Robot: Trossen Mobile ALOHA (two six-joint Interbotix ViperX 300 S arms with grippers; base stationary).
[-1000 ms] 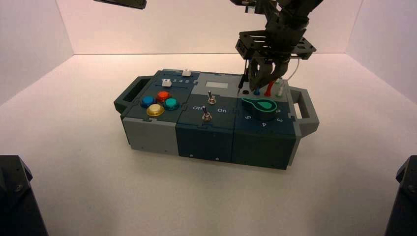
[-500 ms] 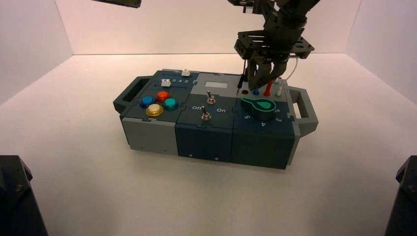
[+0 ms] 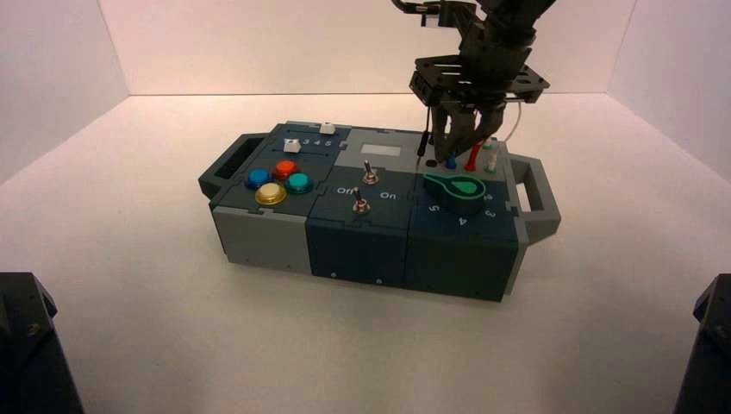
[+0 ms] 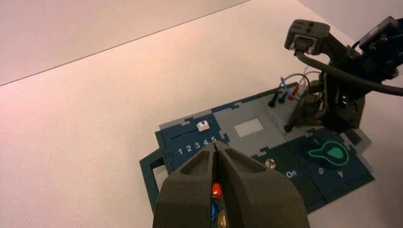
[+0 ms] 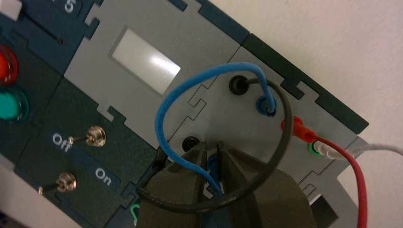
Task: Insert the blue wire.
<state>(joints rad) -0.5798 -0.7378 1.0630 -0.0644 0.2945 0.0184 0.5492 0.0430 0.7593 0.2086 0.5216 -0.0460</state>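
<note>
Your right gripper is straddling the blue wire's plug, slightly spread, near "Off"/"On" lettering — your left gripper is idling outside the high view, pressed together.

Right gripper hides part of blue wire. High view: left gripper out of frame. Left wrist view: left gripper covers part of box. Right wrist view: yellow button out of frame.

Toggle switches, red wire, white wire and yellow button on box.
</note>
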